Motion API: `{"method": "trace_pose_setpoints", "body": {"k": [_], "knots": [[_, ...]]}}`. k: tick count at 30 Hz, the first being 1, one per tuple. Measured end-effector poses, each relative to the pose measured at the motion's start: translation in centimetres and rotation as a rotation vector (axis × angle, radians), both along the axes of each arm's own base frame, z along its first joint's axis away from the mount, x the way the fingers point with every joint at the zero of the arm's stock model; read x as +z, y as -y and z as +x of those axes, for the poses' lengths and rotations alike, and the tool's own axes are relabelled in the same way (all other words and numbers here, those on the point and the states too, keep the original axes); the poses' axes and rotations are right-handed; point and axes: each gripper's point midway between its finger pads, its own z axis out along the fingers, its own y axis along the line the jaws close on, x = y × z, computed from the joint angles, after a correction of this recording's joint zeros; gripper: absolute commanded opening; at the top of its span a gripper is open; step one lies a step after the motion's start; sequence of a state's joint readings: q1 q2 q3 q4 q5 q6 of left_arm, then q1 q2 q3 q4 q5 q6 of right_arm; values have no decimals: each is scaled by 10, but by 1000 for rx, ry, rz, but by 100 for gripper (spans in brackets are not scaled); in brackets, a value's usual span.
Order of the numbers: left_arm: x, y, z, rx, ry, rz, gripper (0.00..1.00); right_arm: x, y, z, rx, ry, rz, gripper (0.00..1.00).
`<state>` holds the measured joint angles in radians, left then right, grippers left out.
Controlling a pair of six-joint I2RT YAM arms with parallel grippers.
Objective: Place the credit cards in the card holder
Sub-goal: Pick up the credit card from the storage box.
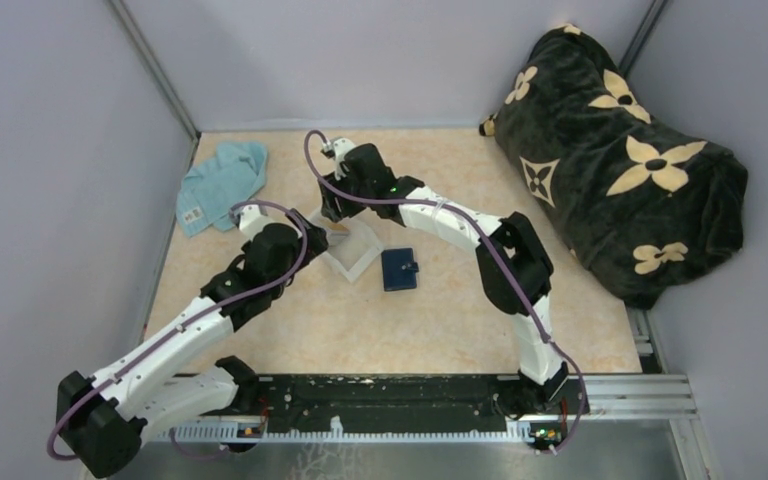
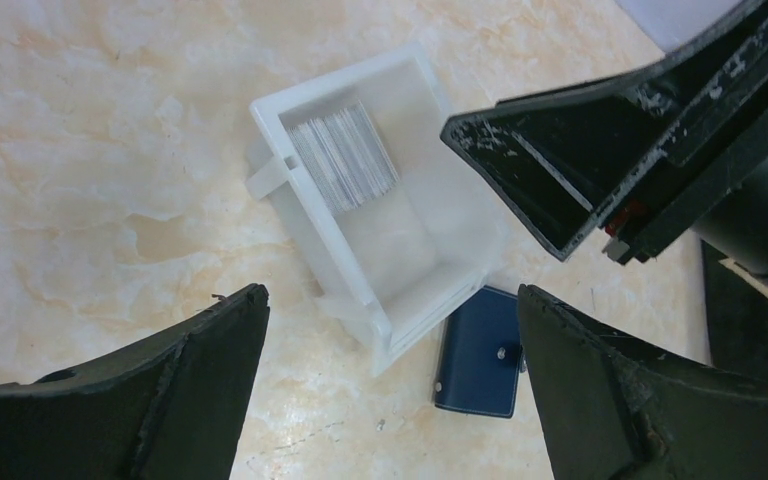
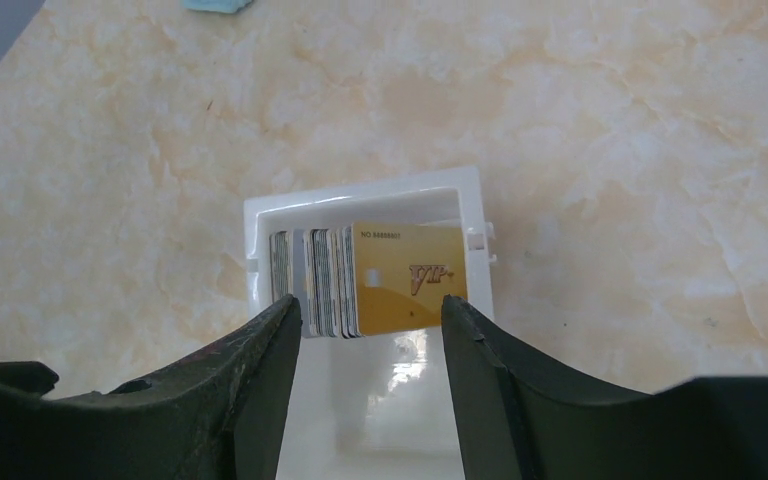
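Observation:
The credit cards (image 3: 325, 282) stand on edge in a stack at one end of a clear plastic tray (image 3: 360, 190), with a gold VIP card (image 3: 407, 275) facing outward. My right gripper (image 3: 368, 305) hovers open just above the tray, its fingers straddling the stack without touching it. In the left wrist view the same cards (image 2: 345, 158) show as a grey stack. The navy card holder (image 2: 478, 352) lies closed and flat beside the tray's corner. My left gripper (image 2: 392, 295) is wide open beside the tray's left corner, holding nothing. From above, the card holder (image 1: 399, 268) sits right of the tray (image 1: 360, 262).
A teal cloth (image 1: 222, 180) lies at the back left. A dark blanket with tan flowers (image 1: 620, 150) fills the back right. The right gripper's finger (image 2: 550, 170) hangs close over the tray in the left wrist view. Grey walls enclose the marble-patterned table (image 1: 440, 330).

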<state>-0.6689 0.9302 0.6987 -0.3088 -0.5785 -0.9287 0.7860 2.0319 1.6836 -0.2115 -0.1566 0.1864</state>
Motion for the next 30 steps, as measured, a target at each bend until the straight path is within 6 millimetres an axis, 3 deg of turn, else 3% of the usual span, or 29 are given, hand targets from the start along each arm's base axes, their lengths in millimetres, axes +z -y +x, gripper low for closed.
{"method": "trace_pose_setpoints", "body": {"k": [8,22,30], "knots": [[-18,-9,1,18,-48,-10,93,-20,-21,0,44,-42,-21,55],[-76,-33,-12,103,-181,-51,78,-57,-27,-5,78,-120,-65,54],[-106,-38,-16,122,-243,-66,70,-64,-31,-3,87,-131,-64,53]]}}
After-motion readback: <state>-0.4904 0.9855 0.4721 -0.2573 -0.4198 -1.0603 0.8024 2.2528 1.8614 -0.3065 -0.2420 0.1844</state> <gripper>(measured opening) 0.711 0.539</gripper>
